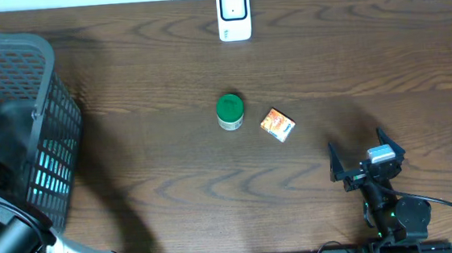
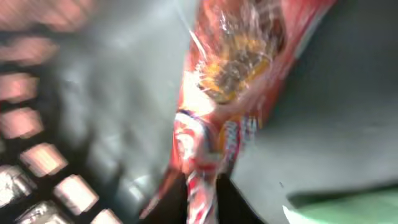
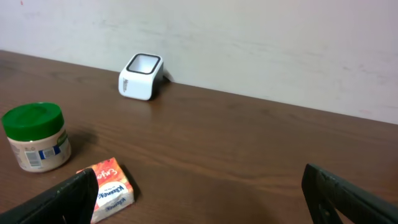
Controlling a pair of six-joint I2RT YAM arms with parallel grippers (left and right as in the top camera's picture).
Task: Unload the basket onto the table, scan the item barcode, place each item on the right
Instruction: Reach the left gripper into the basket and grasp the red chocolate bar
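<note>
When checking the overhead view, find the basket (image 1: 50, 156) at 9 o'clock on the table (image 1: 149, 76) and follow the left arm (image 1: 13, 240) from 7 o'clock up to it; treat the left gripper as hidden by the mesh. Consult the left wrist view for the item: locate the packet (image 2: 230, 93), red and blurred, close to the lens, running from 1 o'clock down to 6 o'clock, with basket mesh at 8 o'clock. Record the left fingers as nearly closed, clenched on the packet. Locate the scanner (image 1: 233, 14) at 12 o'clock on the far table edge, well apart from the basket. Note the jar (image 1: 230, 112), green-lidded, near table centre, and the box (image 1: 278, 125), orange, just beside it at its 4 o'clock, not touching. Find the right gripper (image 1: 361, 150) at 5 o'clock, over bare wood, well apart from the box. Confirm in the right wrist view: fingers (image 3: 68, 198) spread wide at 7 and 5 o'clock, released, grasping nothing, with scanner at 11 o'clock, jar at 9 o'clock and box at 8 o'clock.
</note>
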